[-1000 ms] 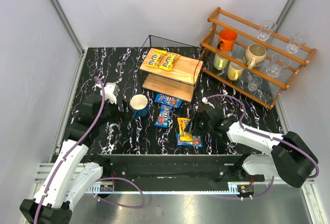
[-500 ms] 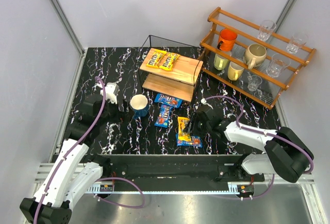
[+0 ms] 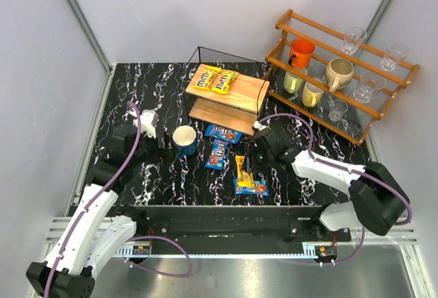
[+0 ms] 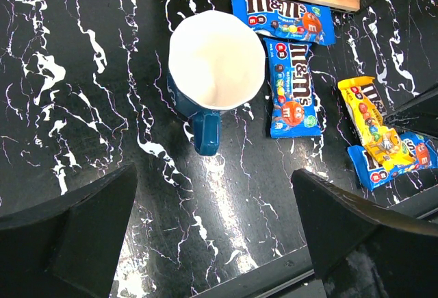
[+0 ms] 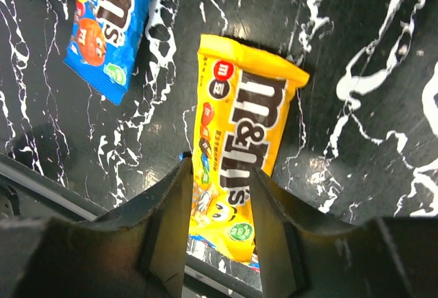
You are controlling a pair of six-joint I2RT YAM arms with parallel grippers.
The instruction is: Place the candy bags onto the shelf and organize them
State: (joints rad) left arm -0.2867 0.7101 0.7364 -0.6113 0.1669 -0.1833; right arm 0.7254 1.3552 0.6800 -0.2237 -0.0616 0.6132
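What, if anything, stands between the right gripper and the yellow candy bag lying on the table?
Nothing visible. The right gripper is directly over the yellow candy bag, one finger on each side; whether it grips yet is unclear.

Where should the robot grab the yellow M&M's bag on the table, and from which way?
From straight above, pinching across the narrow middle of the yellow M&M's bag. It lies flat on the table, its near end resting on a blue M&M's bag, so no side way in. The right end effector hangs over it, a finger beside each long edge.
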